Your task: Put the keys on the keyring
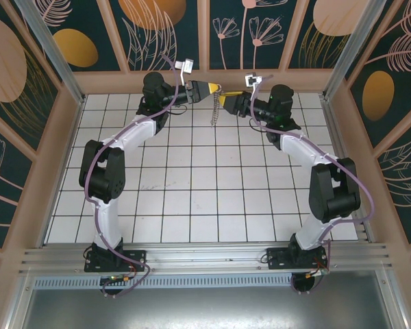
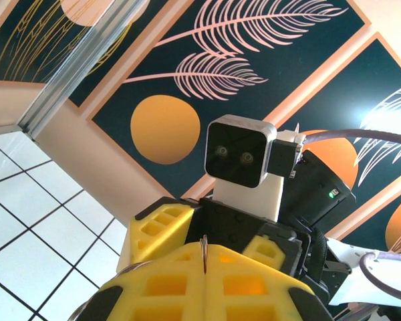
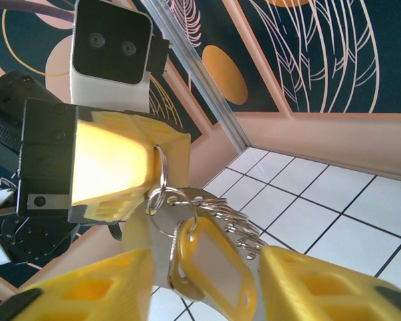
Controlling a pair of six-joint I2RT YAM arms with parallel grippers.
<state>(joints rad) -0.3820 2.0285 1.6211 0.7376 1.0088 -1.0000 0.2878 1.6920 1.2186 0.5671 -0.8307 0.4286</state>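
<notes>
1. Surface: white tiles. Both hands meet tip to tip in the air over its far end, and the bunch dangles between them, apart from the tiles.
2. Progress (my judgement): far along. The keys already seem to hang from the keyring by linked rings. I cannot tell whether every key is on.
3. Right hand: fingers stand apart, one on each side of the tag. I cannot tell whether they press it.
4. Left hand: pressed together, pinching the keyring by its edge.
5. Tag: yellow, near the top of the bunch, between the right fingers.
6. Keys: a long silver string hanging down past the tag, beside the left hand's tip.
7. Keyring: upright in the left hand's tip, just above the right hand. Small rings link it to the bunch.
</notes>
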